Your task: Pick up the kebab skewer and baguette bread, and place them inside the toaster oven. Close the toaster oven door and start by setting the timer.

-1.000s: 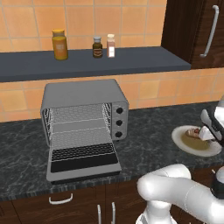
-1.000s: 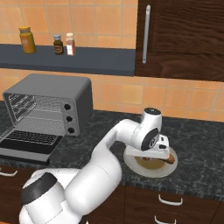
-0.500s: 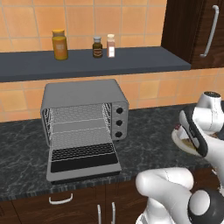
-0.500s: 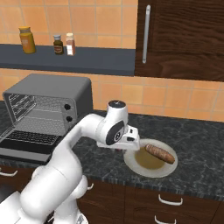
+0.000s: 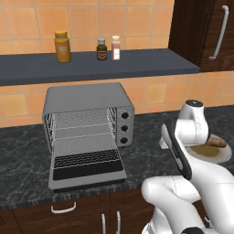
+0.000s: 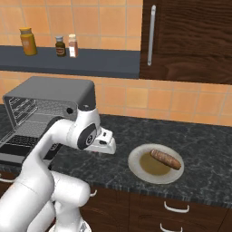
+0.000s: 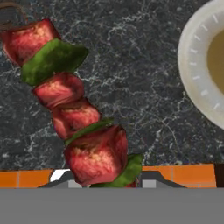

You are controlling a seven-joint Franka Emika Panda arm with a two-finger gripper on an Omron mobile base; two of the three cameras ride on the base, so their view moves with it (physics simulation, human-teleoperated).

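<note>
A thin kebab skewer [image 7: 72, 113] threaded with red meat chunks and green pepper pieces is pinched at its lower end between the two fingers of the white arm's gripper [image 7: 106, 180] and is carried above the dark speckled stone counter [image 7: 144, 83], between the round white plate [image 6: 136, 165] and the boxy grey metal toaster oven [image 5: 87, 98]. The plump brown baguette bread [image 6: 165, 159] is left lying on that plate. The grey-framed glass oven door [image 5: 87, 167] is folded down flat. Because the skewer is held by one end only, it may be swung or twisted loose during travel, and its free tip could be caught on the wire racks [image 5: 84, 137] or the door edge.
</note>
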